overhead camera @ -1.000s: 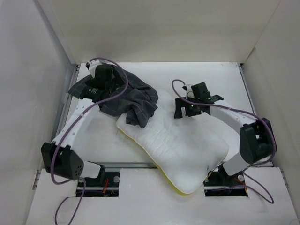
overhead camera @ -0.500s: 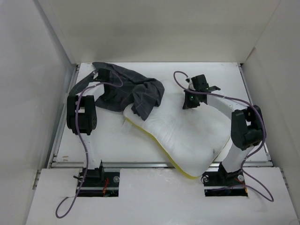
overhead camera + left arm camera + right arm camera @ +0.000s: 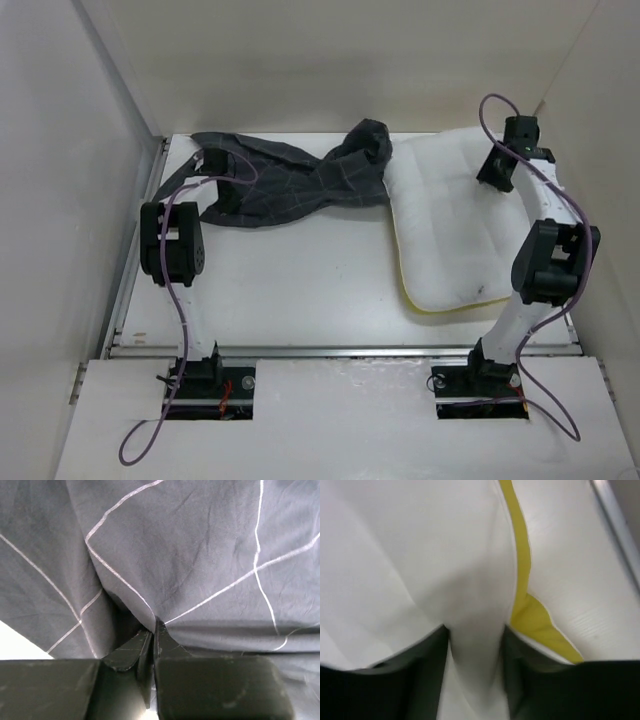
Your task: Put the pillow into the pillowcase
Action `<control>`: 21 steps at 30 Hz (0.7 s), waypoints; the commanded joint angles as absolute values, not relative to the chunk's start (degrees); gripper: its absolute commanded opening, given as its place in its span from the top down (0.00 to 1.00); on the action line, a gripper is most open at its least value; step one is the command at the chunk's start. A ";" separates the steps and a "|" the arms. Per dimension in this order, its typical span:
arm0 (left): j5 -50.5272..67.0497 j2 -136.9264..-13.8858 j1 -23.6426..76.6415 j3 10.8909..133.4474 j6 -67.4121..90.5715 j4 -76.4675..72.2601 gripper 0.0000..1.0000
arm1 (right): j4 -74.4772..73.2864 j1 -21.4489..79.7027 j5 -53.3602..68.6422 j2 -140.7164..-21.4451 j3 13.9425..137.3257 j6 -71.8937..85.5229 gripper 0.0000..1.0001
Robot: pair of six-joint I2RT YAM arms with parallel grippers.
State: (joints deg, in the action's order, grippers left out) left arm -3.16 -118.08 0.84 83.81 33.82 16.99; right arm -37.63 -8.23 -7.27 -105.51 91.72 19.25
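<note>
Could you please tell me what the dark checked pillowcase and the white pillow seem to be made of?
The pillowcase looks like thin woven cloth, perhaps cotton: matte charcoal, pale grid lines, soft creases. The pillow looks like stuffed fabric: matte white, faintly quilted, with a yellow edge; its filling is hidden.

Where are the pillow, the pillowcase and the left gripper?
pillow (image 3: 450,225), top view, quilted white middle.
pillowcase (image 3: 290,187), top view, flat checked middle.
left gripper (image 3: 152,632), left wrist view, between the fingertips.
</note>
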 commanded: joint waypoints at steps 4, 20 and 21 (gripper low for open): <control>-2.11 -107.68 0.18 80.33 31.99 21.09 0.62 | -33.75 1.56 -3.69 -102.31 100.54 9.69 0.19; -3.43 -100.99 -8.09 70.31 36.04 22.51 0.00 | -33.04 27.07 -2.80 -119.61 107.48 6.94 0.12; -3.95 -101.86 -8.09 70.31 36.04 22.50 0.00 | -33.05 27.07 -3.33 -120.75 109.23 6.94 0.12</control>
State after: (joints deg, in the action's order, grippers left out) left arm -4.05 -101.56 -8.67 70.76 34.89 22.35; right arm -32.99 28.12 0.64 -118.08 104.20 5.78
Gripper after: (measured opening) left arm 0.997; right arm 0.877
